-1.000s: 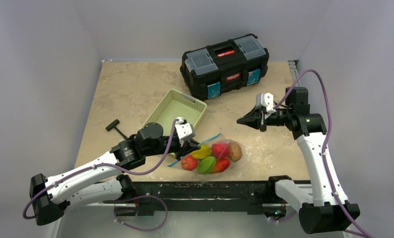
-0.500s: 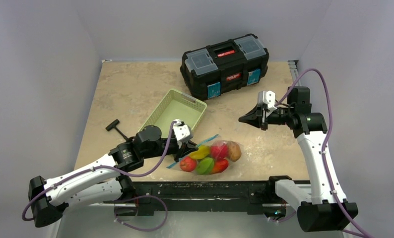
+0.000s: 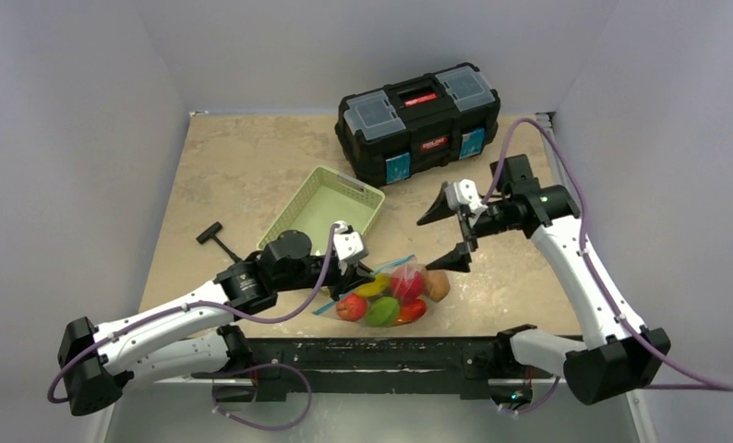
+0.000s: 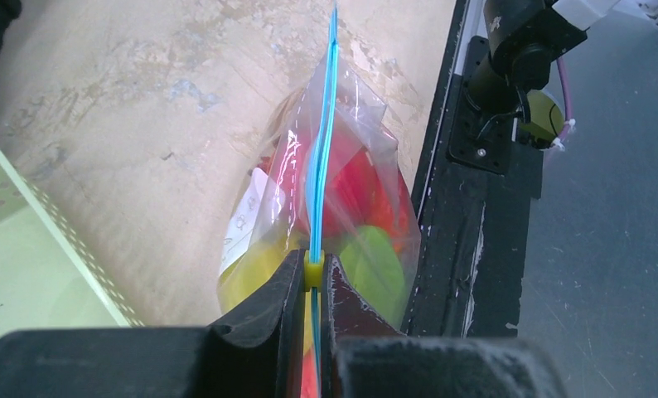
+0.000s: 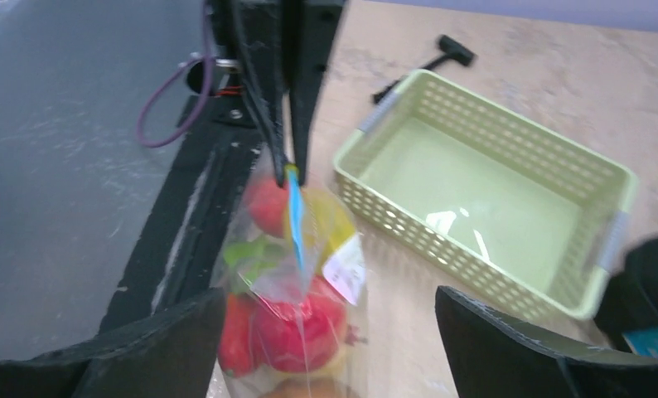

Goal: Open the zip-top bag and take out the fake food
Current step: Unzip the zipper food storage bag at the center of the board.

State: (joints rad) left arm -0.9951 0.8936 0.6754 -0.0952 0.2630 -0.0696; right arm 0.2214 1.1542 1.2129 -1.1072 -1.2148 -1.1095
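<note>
The zip-top bag (image 3: 392,293) lies near the table's front edge, its blue zip strip (image 4: 319,157) standing on edge. Through the clear plastic shows the fake food (image 3: 382,308): red, green, yellow and brown pieces. My left gripper (image 4: 312,274) is shut on the small yellow slider on the strip, at the bag's left end (image 3: 358,270). My right gripper (image 3: 441,238) hangs wide open just above the bag's right end. In the right wrist view the bag (image 5: 297,290) and a red fruit (image 5: 301,330) sit between its spread fingers (image 5: 483,348). I cannot tell if they touch.
A pale green lattice basket (image 3: 326,205) stands just behind the bag, also in the right wrist view (image 5: 483,174). A black toolbox (image 3: 418,120) sits at the back. A black T-handled tool (image 3: 217,240) lies left of the basket. The table's black front rail (image 4: 462,249) runs beside the bag.
My right gripper has gone from shut to wide open and swung left and down to the bag's right end. The left gripper keeps its hold and has hardly moved.
</note>
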